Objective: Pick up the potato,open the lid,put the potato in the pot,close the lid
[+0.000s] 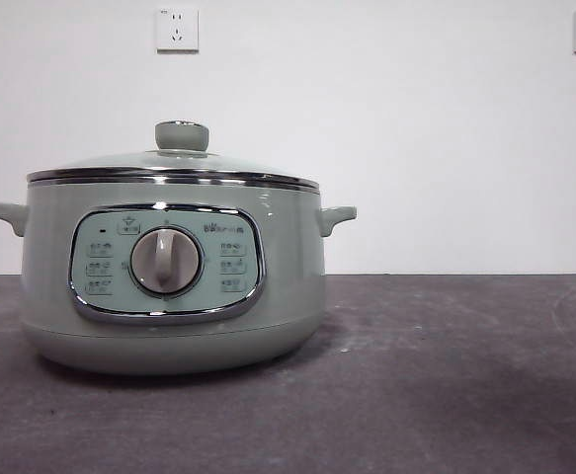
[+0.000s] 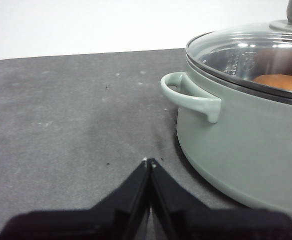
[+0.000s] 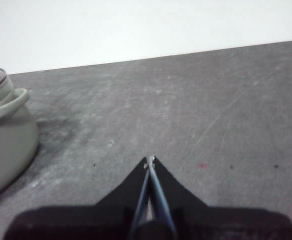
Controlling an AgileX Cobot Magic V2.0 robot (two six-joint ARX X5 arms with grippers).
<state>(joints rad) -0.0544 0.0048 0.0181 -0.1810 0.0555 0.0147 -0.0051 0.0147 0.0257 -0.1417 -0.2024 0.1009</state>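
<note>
Potato lies inside the pot under the seated lid; left gripper and right gripper hover above the table beside the pot, jaws pressed together, empty.

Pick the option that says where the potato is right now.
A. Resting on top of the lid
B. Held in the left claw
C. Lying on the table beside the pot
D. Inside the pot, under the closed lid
D: the left wrist view shows the orange-brown potato through the glass lid, which sits on the pot, while the left claw and right claw are both shut on nothing.
</note>
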